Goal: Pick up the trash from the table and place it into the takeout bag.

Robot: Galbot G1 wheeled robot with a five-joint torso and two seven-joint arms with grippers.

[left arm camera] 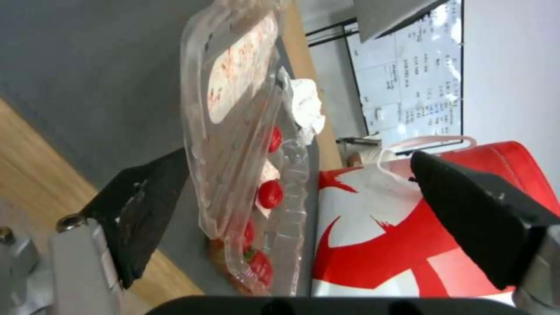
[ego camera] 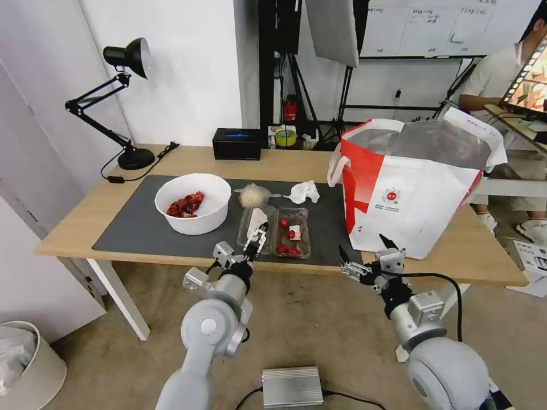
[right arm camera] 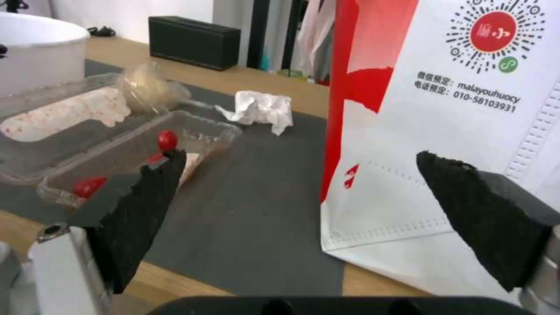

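Observation:
On the table [ego camera: 80, 228] a clear hinged tray [ego camera: 275, 230] with red bits lies open on the dark mat. My left gripper [ego camera: 257, 234] is open at its near edge. In the left wrist view the tray's lid [left arm camera: 233, 109] stands between the fingers [left arm camera: 146, 210], untouched by the far one. A white bowl [ego camera: 192, 203] with red scraps, a clear bag with a beige lump [ego camera: 253, 195] and a crumpled tissue [ego camera: 303, 192] lie behind. The takeout bag [ego camera: 416, 188] stands open at the right. My right gripper [ego camera: 363, 245] hangs open at the table's front edge beside the bag [right arm camera: 467, 131], holding nothing.
A black desk lamp [ego camera: 122, 102] stands at the back left, with a black box [ego camera: 236, 143] along the back edge and a tape roll [ego camera: 285, 137] beyond it. A white bin [ego camera: 25, 364] and a metal box [ego camera: 292, 386] sit on the floor.

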